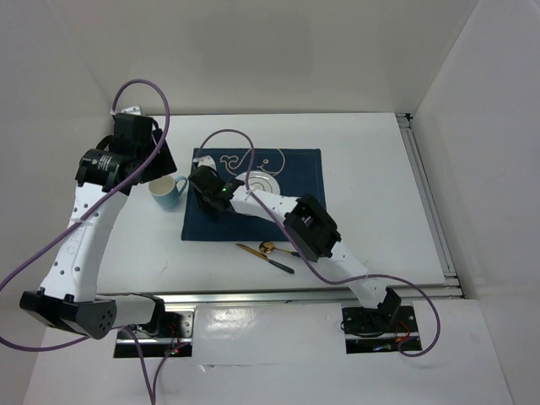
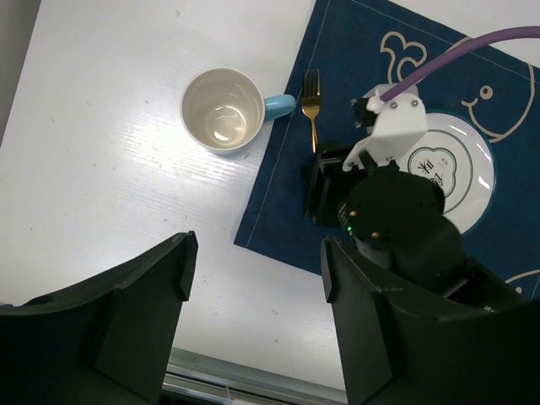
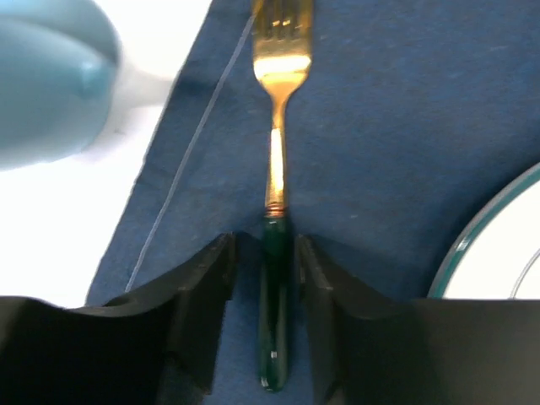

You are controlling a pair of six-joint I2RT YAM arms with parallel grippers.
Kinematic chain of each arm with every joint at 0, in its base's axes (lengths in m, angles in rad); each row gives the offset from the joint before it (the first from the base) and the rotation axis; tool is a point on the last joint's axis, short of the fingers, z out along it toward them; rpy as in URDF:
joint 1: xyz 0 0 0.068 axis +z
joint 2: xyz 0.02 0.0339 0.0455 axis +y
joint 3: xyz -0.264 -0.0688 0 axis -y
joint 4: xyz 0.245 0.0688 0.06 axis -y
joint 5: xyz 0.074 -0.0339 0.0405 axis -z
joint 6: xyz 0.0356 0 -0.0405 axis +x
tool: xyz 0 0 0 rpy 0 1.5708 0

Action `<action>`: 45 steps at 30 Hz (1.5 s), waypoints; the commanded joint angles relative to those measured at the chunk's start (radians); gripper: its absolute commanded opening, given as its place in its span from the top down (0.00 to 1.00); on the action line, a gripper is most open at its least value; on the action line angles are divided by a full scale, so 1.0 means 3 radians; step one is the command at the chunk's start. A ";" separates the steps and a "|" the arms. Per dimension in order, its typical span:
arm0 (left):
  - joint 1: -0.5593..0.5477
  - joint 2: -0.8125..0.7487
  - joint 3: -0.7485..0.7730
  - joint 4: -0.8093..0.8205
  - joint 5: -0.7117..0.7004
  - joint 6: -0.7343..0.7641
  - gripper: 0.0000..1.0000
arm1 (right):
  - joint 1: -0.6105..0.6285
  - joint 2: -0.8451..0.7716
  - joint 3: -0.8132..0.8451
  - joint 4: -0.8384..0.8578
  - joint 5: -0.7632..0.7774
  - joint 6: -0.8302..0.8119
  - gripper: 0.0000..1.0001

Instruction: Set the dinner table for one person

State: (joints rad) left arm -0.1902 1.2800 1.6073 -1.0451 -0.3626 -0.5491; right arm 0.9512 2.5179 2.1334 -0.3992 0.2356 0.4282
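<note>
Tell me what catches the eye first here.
A navy whale-print placemat lies on the white table with a white plate on it. The right gripper sits low over the mat's left part, fingers either side of a gold fork's dark green handle. A pale blue mug stands just off the mat's left edge, near the open left gripper.

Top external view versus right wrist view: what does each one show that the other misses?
Only the top external view shows the wider dinner table, the left arm and right arm, and a knife and spoon lying on the table beside the placemat. Only the right wrist view shows the fork: gold tines, dark green handle, lying on the cloth between the fingers of the right end effector, which hides it from above. Both show the navy placemat, the white plate and the light blue mug, though the wrist view catches only the plate's rim and a blurred mug.
</note>
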 commanded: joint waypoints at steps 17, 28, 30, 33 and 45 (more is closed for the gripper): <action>0.0056 -0.0140 -0.0060 0.0114 0.0171 0.0112 0.23 | -0.0051 -0.0324 -0.0101 -0.0383 0.0304 0.1471 1.00; 0.0087 -0.0171 -0.0091 0.0114 0.0257 0.0193 0.06 | -0.0118 -0.0202 0.0027 -0.0337 0.0284 0.1503 0.75; 0.0087 -0.0085 -0.0091 0.0068 0.0258 0.0194 0.00 | -0.0118 -0.0202 -0.0004 -0.0301 0.0253 0.1472 0.57; 0.0087 0.0013 -0.0167 0.0037 0.0095 0.0194 0.00 | -0.0118 -0.0349 -0.0131 -0.0173 0.0182 0.1395 0.51; 0.0250 0.0836 -0.0229 0.0318 -0.0146 0.0327 0.12 | -0.0047 -0.2290 -0.1879 0.0252 0.0232 0.1272 0.51</action>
State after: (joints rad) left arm -0.1188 1.5021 1.5307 -0.9966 -0.3683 -0.4805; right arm 0.9241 2.0487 1.6600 -0.4038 0.2722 0.7975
